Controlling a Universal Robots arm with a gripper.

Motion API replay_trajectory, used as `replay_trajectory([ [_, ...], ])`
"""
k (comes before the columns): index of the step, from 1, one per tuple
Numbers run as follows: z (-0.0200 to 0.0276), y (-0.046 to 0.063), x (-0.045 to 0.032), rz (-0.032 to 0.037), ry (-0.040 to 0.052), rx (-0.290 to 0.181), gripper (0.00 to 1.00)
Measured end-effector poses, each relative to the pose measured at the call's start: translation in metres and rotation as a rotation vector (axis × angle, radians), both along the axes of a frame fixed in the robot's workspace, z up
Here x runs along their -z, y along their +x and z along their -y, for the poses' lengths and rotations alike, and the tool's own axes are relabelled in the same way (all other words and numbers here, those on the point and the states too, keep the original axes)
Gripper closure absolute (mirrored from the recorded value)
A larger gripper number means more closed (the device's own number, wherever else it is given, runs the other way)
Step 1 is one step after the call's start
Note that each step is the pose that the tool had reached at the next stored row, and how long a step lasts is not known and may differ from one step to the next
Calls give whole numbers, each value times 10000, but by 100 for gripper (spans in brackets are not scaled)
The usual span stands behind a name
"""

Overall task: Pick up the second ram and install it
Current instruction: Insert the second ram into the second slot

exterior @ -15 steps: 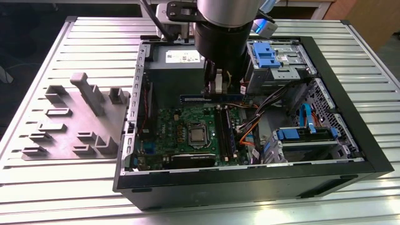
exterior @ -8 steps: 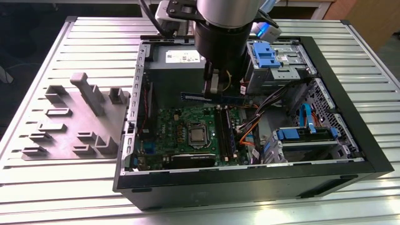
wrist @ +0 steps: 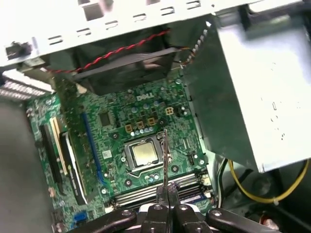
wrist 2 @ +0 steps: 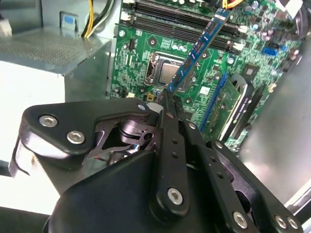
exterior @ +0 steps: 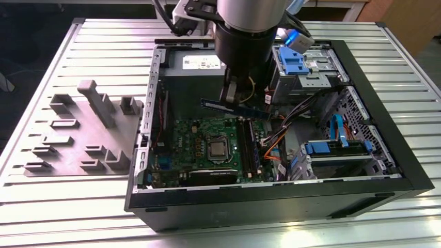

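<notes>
My arm point(exterior: 248, 31) hangs straight down from overhead, wrist upright. The gripper point(exterior: 238, 99) points downward, its two slim black fingers point(wrist 2: 170, 145) drawn close together. Their tips pinch the ram stick point(wrist 2: 199, 46) thin-edge-on, as both wrist views show me.

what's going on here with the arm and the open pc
A robot arm is reaching into an open computer case. Its jaws are shut on the second ram, a thin blue-green strip, holding it in the air above the green motherboard. The strip is not yet seated in the long black sockets beside the processor. Grey holder blocks sit outside the case, on the exterior view's left.
</notes>
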State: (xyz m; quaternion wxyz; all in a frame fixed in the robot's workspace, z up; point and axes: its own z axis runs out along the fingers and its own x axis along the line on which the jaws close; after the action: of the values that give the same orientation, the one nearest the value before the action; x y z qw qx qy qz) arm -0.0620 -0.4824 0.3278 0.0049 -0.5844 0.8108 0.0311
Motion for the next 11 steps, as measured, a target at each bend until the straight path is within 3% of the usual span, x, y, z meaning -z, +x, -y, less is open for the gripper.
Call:
replay_trajectory([
  [11,0,0,24,0,0,2011,89],
])
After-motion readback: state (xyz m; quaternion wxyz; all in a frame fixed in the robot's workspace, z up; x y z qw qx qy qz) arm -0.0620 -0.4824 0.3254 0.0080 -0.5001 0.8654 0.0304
